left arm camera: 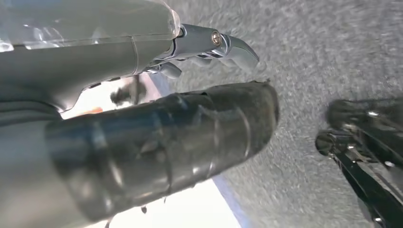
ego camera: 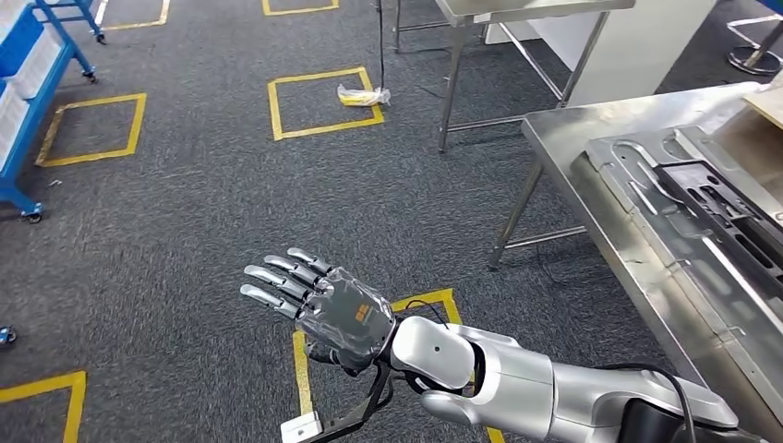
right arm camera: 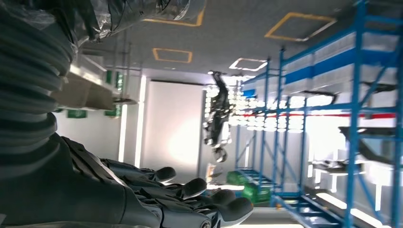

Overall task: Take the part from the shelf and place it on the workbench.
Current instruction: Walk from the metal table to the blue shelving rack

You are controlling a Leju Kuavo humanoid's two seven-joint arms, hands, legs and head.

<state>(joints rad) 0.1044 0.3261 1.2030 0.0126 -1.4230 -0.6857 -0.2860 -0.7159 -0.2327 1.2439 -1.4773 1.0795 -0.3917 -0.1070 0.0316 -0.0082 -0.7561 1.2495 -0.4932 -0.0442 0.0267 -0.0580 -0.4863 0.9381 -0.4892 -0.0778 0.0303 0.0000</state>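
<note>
My right hand (ego camera: 319,309) hovers over the grey carpet at mid-height, its fingers stretched out and apart toward the left, holding nothing. A black bracket with a pale end (ego camera: 343,420) hangs under its wrist. The steel workbench (ego camera: 563,129) stands to the right and carries a large silver pressed panel (ego camera: 637,171) with a black framed part (ego camera: 716,208) on it. The blue shelf (ego camera: 23,88) is at the far left; in the right wrist view the shelf racks (right arm camera: 354,118) hold dark parts (right arm camera: 368,142) beyond my fingers (right arm camera: 199,202). My left hand (left arm camera: 157,95) hangs over the floor, with nothing in it.
Yellow taped squares (ego camera: 323,101) mark the carpet, one with a yellow-white scrap (ego camera: 362,95) inside. A second steel table (ego camera: 517,14) and a white cabinet (ego camera: 637,46) stand at the back right. A chair base (ego camera: 757,55) sits in the far right corner.
</note>
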